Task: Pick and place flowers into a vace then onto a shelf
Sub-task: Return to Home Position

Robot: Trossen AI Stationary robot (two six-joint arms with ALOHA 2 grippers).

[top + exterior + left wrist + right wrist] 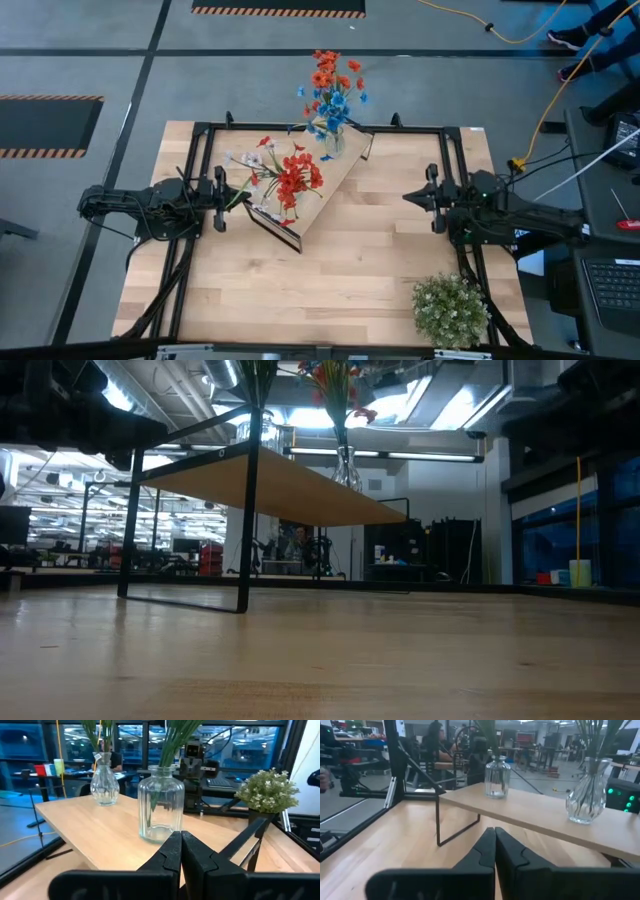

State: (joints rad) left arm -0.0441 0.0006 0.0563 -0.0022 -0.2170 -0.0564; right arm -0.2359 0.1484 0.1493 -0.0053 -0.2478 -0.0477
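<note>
I see the shelf (328, 192) sitting askew by the middle of the worktop's (350, 285) far edge. The jar (160, 805) with red and white flowers (290, 175) stands at the shelf's near-left end. The fluted vase (335, 142) with red and blue flowers (330, 88) stands at its far corner. My left gripper (221, 188) hangs over the worktop's left side, fingers pressed together on nothing. The right gripper (433, 197), likewise closed and empty, hangs over the right side. A plant (450, 310) sits at the near-right corner.
</note>
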